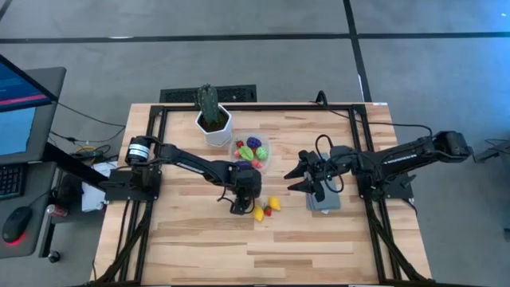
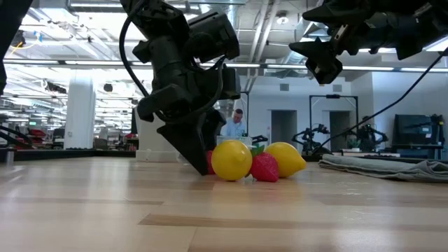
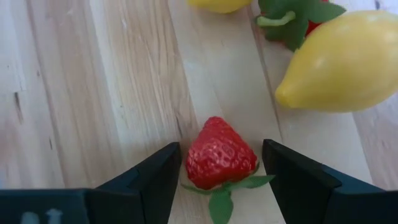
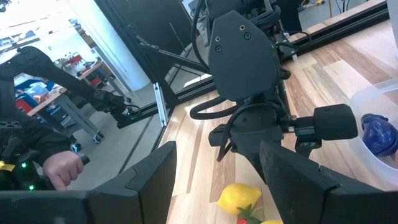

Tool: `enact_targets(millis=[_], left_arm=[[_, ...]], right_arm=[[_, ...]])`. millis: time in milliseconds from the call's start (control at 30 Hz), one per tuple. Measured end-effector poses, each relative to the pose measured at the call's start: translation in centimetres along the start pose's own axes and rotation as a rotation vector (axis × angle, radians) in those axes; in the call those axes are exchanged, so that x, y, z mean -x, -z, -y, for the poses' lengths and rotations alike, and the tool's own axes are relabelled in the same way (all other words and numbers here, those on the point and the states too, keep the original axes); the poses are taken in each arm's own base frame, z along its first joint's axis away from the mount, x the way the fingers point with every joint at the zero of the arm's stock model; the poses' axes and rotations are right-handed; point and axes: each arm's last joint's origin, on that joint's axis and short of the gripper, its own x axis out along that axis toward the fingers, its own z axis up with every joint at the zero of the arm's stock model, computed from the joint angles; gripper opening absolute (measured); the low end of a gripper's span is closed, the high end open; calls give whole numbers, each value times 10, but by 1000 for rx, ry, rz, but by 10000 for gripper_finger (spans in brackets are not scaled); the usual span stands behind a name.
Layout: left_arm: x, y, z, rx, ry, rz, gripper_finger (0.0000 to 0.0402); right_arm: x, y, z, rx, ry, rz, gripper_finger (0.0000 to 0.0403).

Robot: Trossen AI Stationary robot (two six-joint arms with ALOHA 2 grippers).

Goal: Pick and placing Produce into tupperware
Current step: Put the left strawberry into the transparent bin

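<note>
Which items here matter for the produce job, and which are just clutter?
Job:
- strawberry between the open left gripper fingers
- lemons and a second strawberry on the table
- clear tupperware, produce already inside

Lying about:
- cactus in white pot
- grey cloth under the right gripper

- The tupperware [image 1: 250,151] stands on the bench [image 1: 319,239], just beside the plant pot [image 1: 213,126].
- Loose produce [image 1: 268,207] lies nearer the front edge.
- A strawberry [image 3: 219,154] sits between the left gripper [image 3: 221,177] jaws.
- The cloth [image 1: 323,199] lies under the right gripper [image 1: 296,177].
</note>
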Motion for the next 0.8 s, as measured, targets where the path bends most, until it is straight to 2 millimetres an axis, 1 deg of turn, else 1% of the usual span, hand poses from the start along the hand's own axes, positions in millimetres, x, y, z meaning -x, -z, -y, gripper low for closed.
enact_targets(millis=[100, 333, 433, 633, 700, 800], left_arm=[[0, -1, 0, -1, 1, 10, 207], [0, -1, 0, -6, 21, 15, 156], [0, -1, 0, -6, 25, 15, 142], [2, -2, 2, 3, 35, 19, 143], [7, -4, 3, 4, 35, 19, 146], [17, -14, 3, 4, 27, 52, 146]], right_arm=[[0, 0, 0, 0, 0, 0, 253], [0, 0, 0, 1, 1, 0, 253], [0, 0, 0, 0, 1, -1, 253], [0, 1, 1, -3, 6, -11, 253], [0, 2, 1, -6, 10, -21, 253], [0, 3, 1, -7, 13, -27, 253]])
